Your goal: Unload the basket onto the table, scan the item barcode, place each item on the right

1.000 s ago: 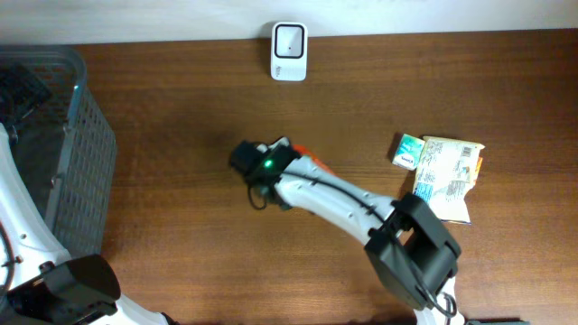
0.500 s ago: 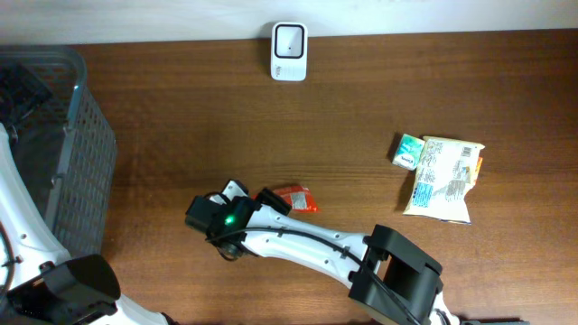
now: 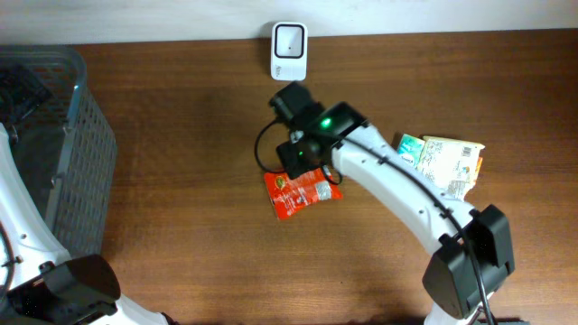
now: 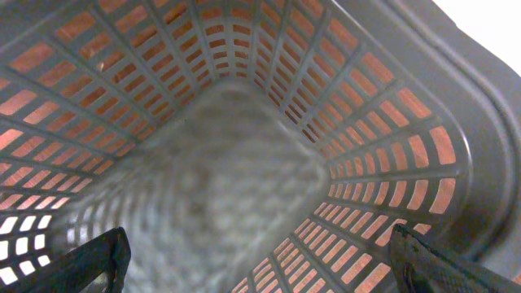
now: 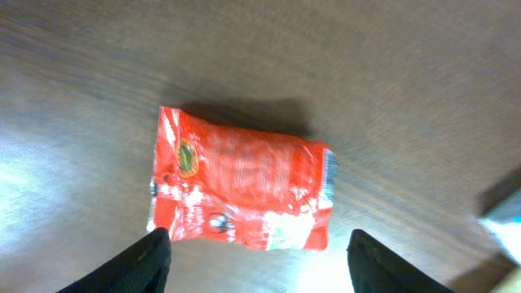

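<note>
Overhead, we see the red pack (image 3: pixel 302 192) lying flat on the table (image 3: pixel 181 135), near the middle. Our right gripper (image 5: pixel 260 252) hangs just over it with its fingers wide apart, holding nothing. Our left gripper (image 4: pixel 260 260) is empty and wide apart too, over the basket (image 3: pixel 86 162) on the left. The scanner (image 3: pixel 289 51) sits far back. We think no scan is done yet: the pack must be picked up and shown to it.

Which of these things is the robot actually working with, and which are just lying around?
In the job: red packet; white scanner; right end effector, open above the packet.
Lying about: green box; pale packet; grey basket.
</note>
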Robot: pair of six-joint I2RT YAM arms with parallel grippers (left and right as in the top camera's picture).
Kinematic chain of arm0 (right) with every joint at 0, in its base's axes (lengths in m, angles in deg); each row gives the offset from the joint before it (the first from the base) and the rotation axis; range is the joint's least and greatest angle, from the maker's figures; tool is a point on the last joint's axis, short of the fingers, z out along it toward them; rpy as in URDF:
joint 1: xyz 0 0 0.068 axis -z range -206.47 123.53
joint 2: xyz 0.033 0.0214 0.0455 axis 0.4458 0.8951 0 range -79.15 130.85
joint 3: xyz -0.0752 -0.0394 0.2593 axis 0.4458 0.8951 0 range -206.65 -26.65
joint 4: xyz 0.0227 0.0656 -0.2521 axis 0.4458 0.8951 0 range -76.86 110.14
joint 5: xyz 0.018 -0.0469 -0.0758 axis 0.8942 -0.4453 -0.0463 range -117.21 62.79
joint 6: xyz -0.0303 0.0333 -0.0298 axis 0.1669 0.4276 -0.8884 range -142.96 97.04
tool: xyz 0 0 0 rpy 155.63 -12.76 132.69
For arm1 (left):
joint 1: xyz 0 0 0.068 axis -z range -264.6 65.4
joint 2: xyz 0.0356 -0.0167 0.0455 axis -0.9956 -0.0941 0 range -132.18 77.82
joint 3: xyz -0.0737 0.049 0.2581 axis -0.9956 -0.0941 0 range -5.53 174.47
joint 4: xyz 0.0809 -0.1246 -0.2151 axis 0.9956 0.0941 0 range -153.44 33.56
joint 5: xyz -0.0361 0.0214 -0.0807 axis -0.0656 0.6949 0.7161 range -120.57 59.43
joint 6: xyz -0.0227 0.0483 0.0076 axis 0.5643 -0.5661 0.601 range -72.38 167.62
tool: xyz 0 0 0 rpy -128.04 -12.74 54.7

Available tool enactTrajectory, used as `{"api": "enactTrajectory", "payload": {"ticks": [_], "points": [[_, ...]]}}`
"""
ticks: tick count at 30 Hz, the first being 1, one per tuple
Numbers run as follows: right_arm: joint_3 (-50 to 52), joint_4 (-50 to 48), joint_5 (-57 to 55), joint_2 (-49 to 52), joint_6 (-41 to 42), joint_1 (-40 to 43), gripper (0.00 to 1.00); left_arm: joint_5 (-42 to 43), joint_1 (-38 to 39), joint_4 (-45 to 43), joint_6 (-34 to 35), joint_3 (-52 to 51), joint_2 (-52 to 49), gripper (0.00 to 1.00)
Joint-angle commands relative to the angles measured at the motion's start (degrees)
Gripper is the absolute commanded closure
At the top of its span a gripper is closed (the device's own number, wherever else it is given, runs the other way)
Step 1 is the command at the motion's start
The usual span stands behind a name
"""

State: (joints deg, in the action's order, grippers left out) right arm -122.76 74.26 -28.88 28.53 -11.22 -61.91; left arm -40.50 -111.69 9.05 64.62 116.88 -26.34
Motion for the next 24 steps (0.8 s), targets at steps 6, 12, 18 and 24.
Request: {"api": "enactTrajectory", "payload": {"ticks": [6, 12, 18, 24], "points": [[-0.4, 2.6, 10.1, -0.2, -1.0, 1.8, 0.31, -0.2, -0.1, -0.1, 0.5, -0.1, 0.0, 0.01], [-0.4, 3.6, 10.1, -0.2, -0.5, 1.8, 0.30, -0.2, -0.1, -0.1, 0.5, -0.1, 0.0, 0.01], [-0.4, 3.9, 13.7, 1.4, 3.8, 1.8, 0.30, -0.2, -0.1, -0.1, 0.5, -0.1, 0.0, 0.01], [-0.4, 0.9, 24.1, 6.3, 3.7, 0.7, 0.30, -0.2, -0.1, -0.1, 0.5, -0.1, 0.0, 0.01]]}}
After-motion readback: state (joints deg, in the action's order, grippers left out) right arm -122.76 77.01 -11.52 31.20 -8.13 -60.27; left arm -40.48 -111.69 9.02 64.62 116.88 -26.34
